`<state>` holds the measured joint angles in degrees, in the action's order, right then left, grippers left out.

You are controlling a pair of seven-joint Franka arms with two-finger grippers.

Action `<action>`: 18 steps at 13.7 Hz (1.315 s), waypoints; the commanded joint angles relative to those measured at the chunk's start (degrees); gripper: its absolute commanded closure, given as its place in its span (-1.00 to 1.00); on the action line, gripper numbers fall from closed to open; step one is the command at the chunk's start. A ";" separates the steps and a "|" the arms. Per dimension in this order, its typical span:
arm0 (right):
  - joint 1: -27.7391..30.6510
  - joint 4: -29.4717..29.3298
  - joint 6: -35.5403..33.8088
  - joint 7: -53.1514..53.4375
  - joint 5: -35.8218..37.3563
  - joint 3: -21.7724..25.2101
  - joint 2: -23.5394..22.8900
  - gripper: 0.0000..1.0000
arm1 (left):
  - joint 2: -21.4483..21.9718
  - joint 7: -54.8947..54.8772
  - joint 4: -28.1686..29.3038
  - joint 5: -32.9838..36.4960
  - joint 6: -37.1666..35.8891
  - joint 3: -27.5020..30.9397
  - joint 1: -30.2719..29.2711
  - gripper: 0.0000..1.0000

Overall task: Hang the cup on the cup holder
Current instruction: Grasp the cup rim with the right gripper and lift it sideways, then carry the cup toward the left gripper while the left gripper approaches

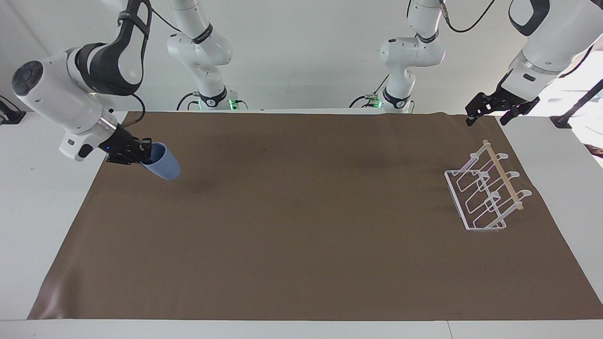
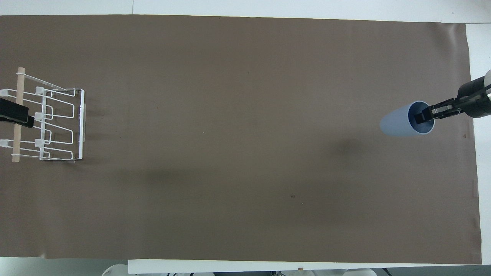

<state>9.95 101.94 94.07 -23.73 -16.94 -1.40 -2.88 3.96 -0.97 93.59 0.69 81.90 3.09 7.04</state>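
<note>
The light blue cup [image 1: 163, 165] hangs tilted in the air over the mat at the right arm's end, its base pointing toward the table's middle. My right gripper [image 1: 143, 153] is shut on its rim, one finger inside the mouth. In the overhead view the cup [image 2: 395, 124] and right gripper [image 2: 425, 115] show the same hold. The white wire cup holder [image 1: 503, 180] with its wooden rod stands on the mat at the left arm's end, also in the overhead view [image 2: 81, 122]. My left gripper [image 1: 488, 115] is open and waits in the air over the holder [image 2: 14, 115].
A brown mat [image 1: 301, 235] covers most of the white table. The cup's shadow [image 2: 347, 147] lies on the mat under it. The arm bases stand at the robots' edge of the table.
</note>
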 commanded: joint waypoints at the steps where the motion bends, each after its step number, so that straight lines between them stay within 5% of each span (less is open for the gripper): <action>1: -1.42 0.36 -2.92 6.56 -10.78 -2.38 1.82 1.00 | 1.84 1.40 1.59 0.89 -2.80 -0.28 0.34 -1.00; 4: -6.07 0.71 -2.93 15.53 -20.74 -2.29 2.52 1.00 | 2.02 6.11 1.77 0.81 -0.53 -0.45 0.43 -1.00; 6: -9.24 0.98 -1.79 17.40 -24.79 -2.29 2.53 1.00 | 2.02 20.75 1.95 0.02 0.01 -1.33 3.40 -1.00; 14: -16.45 10.99 10.25 29.08 -50.37 -2.29 6.65 1.00 | 1.32 81.94 0.20 -20.79 8.00 -2.65 12.29 -1.00; 18: -20.23 11.61 13.05 33.57 -52.31 -2.29 7.01 1.00 | 0.18 105.94 -1.83 -24.77 16.25 -3.53 17.55 -1.00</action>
<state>-8.27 111.46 104.28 7.58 -67.01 -3.79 2.18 4.48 94.75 92.68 -23.17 94.81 -0.62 21.89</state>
